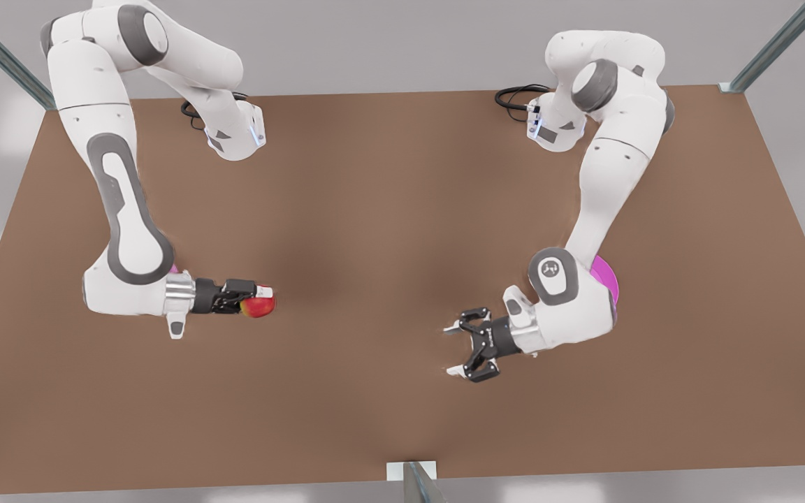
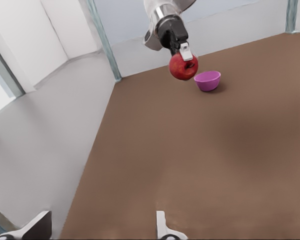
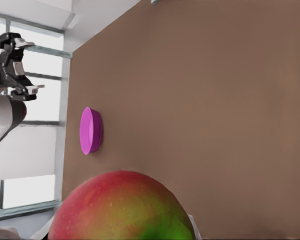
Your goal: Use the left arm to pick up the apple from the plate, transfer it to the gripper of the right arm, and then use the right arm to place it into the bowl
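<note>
The apple (image 1: 260, 307) is off the plate (image 1: 606, 279) and hangs above the bare tabletop (image 1: 388, 209) at the lower left of the front view. The right tool (image 1: 257, 300) is clamped on it, and that arm reaches in level from the left edge. The left tool (image 1: 453, 349) waits at the lower right of the front view, its jaws spread wide and holding nothing. The plate peeks out from behind that arm's elbow.

In the left wrist view the bowl (image 2: 208, 80) stands on the tabletop near the apple, lower than it and a little to one side. What remains, I judge, is the drop into the bowl.

The bowl is where I would worry. It looks barely wider than the apple, so a release slightly off centre could land the fruit on the rim. From there it could bounce out or tip the bowl. The grip seems to sit high on the apple, near the fingertips, so a quick swing might let it slip early and roll away across the tabletop.
</note>
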`<state>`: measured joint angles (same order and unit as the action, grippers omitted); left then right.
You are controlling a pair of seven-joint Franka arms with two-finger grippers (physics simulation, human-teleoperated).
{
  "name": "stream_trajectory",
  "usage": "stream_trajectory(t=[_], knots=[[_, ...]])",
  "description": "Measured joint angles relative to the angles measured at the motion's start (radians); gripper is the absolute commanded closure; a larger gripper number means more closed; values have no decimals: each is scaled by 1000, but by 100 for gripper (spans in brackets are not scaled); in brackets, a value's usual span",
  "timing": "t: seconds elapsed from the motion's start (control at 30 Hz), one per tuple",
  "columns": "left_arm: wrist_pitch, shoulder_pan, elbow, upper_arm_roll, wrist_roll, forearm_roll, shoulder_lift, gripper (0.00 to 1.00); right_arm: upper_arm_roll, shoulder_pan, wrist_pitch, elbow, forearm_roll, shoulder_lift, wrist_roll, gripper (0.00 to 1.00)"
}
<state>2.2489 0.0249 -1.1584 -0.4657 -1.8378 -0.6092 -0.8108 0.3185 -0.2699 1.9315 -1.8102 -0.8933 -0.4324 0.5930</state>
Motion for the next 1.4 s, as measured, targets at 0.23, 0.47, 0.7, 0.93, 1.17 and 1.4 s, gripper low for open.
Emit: stream_trajectory(t=[0.23, 0.47, 0.7, 0.93, 1.17, 1.4], knots=[[-532, -126, -73, 236, 582, 602, 463, 0, 0, -141, -70, -96, 252, 80, 0, 21], [-634, 70, -209, 513, 993, 588, 588, 0, -2, -281, -92, -114, 380, 74, 24, 21], [-651, 68, -148, 516, 1315, 592, 494, 0, -9, -362, -103, -107, 491, 66, 60, 21], [-653, 68, -147, 516, 1551, 588, 487, 0, -12, -376, -85, -81, 574, 5, 87, 21], [-653, 67, -147, 516, 1712, 587, 480, 0, -12, -388, -24, -72, 697, -24, 106, 21], [-648, 67, -147, 516, 1822, 587, 470, 0, -12, -401, 6, -76, 730, -41, 120, 20]])
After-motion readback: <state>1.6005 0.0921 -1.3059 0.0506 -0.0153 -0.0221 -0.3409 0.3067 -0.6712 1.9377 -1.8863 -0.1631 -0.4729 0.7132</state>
